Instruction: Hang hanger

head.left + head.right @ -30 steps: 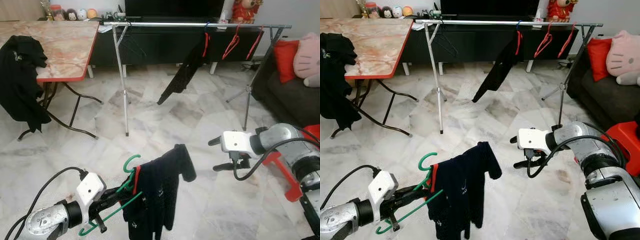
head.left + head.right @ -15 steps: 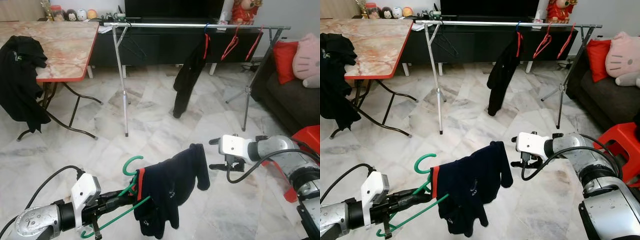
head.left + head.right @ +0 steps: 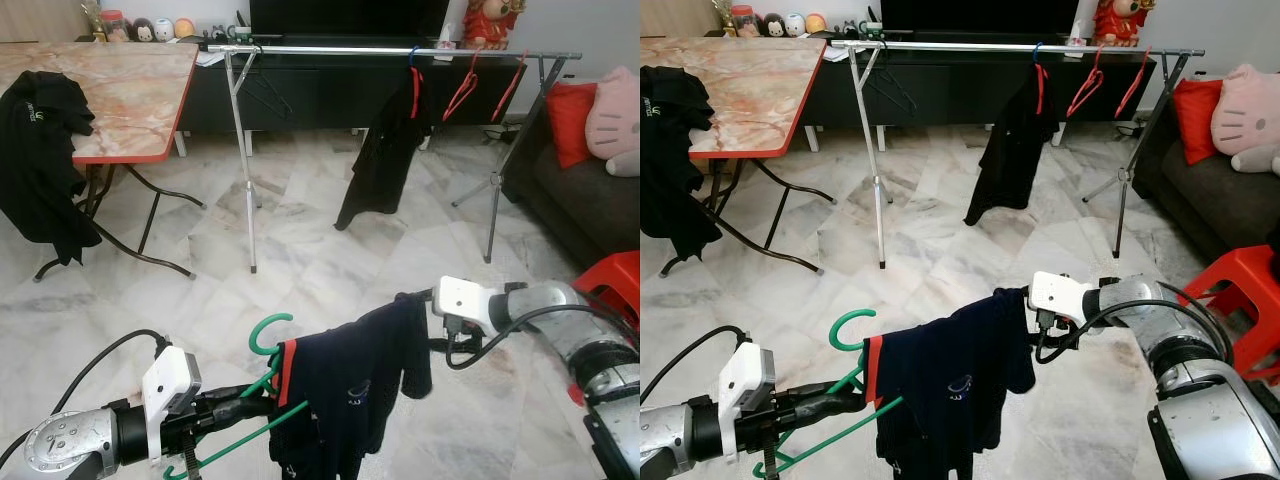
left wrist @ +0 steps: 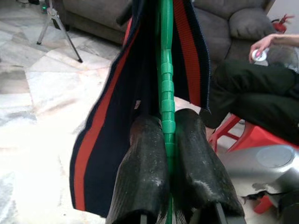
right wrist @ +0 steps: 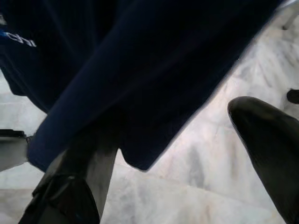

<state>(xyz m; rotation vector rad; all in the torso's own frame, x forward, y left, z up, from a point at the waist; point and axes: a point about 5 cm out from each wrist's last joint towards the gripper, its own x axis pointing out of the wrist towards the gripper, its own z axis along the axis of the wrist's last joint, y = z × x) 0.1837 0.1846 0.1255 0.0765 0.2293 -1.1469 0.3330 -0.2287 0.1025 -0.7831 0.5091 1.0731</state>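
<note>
Head views: left gripper (image 3: pixel 225 412) low on the robot's left, carrying the green hanger (image 3: pixel 262 372) with the dark shirt (image 3: pixel 350 385) – rail (image 3: pixel 390 49) lies well ahead, long axis crosswise.
Left wrist: fingers (image 4: pixel 145 172) clamped on the hanger's bar.
Right wrist: right gripper (image 5: pixel 182 149) spread apart – one finger under the shirt's hem.

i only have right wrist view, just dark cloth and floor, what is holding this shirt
Observer: The left pincer is shut on a green hanger, and the navy shirt hangs from it.
Operator: where's my right pincer then
Observer: The right pincer is at the shirt's sleeve end, one finger under the cloth, the other in the open.
Operator: and the rail
Observer: The clothes rail stands across the room ahead, with a black garment on a blue hanger.
</note>
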